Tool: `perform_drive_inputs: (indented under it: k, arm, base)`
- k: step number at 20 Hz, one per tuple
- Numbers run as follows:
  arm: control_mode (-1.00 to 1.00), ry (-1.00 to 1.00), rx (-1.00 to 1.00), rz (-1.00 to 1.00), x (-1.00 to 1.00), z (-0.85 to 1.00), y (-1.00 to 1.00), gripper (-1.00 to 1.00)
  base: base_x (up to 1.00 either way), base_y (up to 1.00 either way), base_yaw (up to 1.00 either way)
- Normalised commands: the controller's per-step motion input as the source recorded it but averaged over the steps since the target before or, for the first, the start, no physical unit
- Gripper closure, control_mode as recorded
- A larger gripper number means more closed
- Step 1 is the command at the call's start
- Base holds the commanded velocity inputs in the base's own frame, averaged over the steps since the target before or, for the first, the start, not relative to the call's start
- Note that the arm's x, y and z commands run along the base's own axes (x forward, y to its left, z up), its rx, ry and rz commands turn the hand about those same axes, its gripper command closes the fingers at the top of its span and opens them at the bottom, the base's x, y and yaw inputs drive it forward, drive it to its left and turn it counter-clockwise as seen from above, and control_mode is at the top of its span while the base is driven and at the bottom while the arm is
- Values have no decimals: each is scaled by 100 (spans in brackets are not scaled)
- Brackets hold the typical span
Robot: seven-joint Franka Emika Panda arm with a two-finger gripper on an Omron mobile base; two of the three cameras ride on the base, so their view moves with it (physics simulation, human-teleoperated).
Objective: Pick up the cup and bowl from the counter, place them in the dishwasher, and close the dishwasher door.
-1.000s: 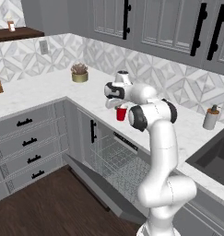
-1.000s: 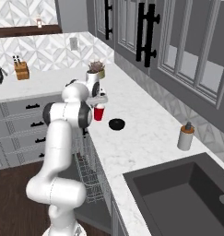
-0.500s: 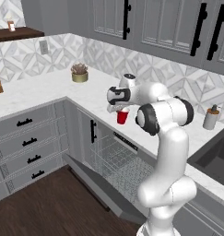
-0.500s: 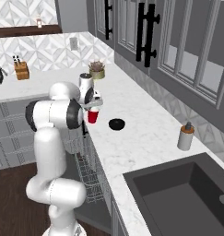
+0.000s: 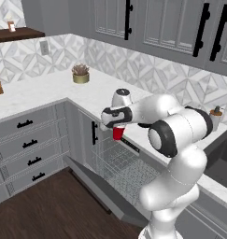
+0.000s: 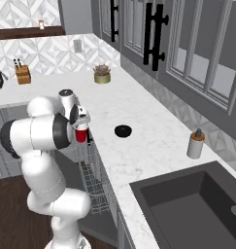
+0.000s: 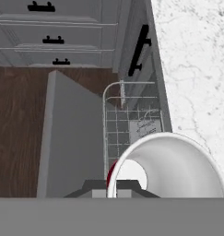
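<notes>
My gripper (image 5: 116,125) is shut on the rim of the red cup (image 5: 117,133), which hangs upright just off the counter's (image 5: 54,88) front edge, above the pulled-out wire rack (image 5: 119,163) of the dishwasher. From the right the cup (image 6: 81,133) hangs beside the counter (image 6: 139,141) edge over the rack (image 6: 92,180). The hand view looks down into the cup's white inside (image 7: 171,166), with the rack (image 7: 132,122) and the lowered dishwasher door (image 7: 69,138) below. The black bowl (image 6: 123,130) sits on the counter, right of the cup.
A potted plant (image 5: 80,73) stands at the counter's back corner. A grey soap bottle (image 6: 195,144) is near the dark sink (image 6: 187,204). Grey drawers with black handles (image 5: 26,144) flank the open dishwasher door (image 5: 101,191). A knife block (image 6: 22,73) sits far left.
The arm has carried the cup from above the counter out past its front edge, over the dishwasher rack. The bowl has stayed put.
</notes>
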Motion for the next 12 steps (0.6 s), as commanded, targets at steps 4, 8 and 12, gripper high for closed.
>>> perform_drive_inputs:
  k: [4, 8, 12]
  arm:
    - [-100, 0, -8, 0, -21, -75, 13, 100]
    - [-100, 1, -4, 0, -3, -87, 15, 100]
    - [-100, 0, 9, 0, 0, -68, 13, 100]
  base:
    - [0, 0, 0]
    - [0, 0, 0]
    - [0, 0, 0]
